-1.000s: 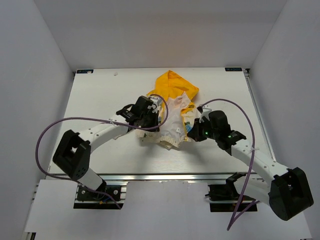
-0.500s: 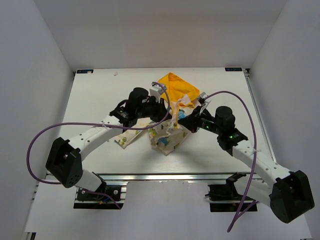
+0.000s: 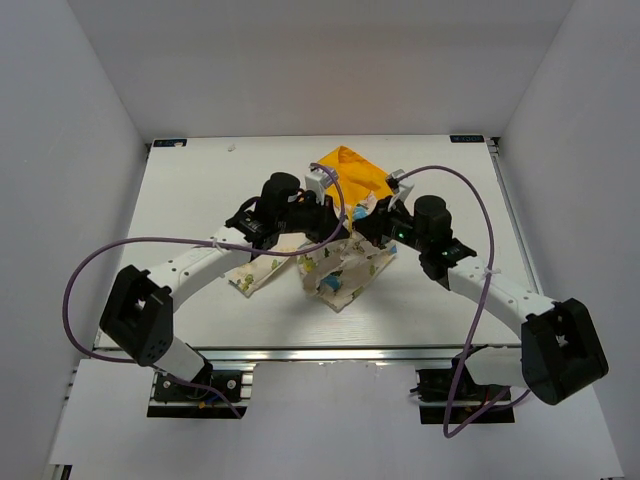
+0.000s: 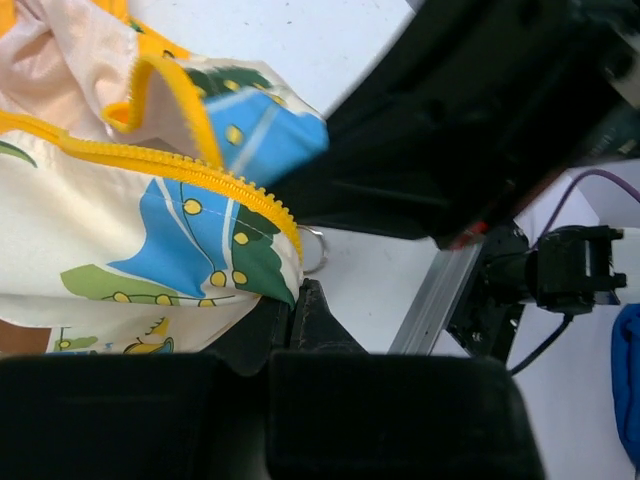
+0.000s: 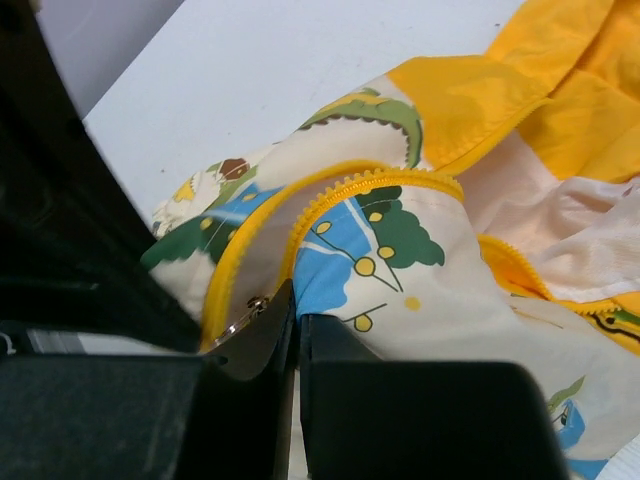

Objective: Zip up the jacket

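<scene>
On the white desk (image 3: 200, 190), near the middle and a bit to the far side, sits the jacket (image 3: 340, 272). It is all bunched up, cream with little pictures of green and blue trees on it. Its yellow hood (image 3: 350, 172) lies flat on the desk behind the two arms, and one floppy bit (image 3: 245, 278) rests on the desk to the left. Both arms bend in toward the jacket from each side, and a purple cable (image 3: 100, 262) loops over each one. The left gripper (image 4: 303, 298) has its jaws squeezed tight together on the bottom corner of the jacket. The right gripper (image 5: 296, 312) has its jaws squeezed tight too, pinching the jacket's yellow edge. The yellow zipper teeth (image 4: 200, 175) run along the open front edge, and the two sides are not joined. A little metal ring (image 4: 314, 250) hangs just above the left jaws. A small shiny metal bit (image 5: 252, 305) sits right beside the right jaws.
</scene>
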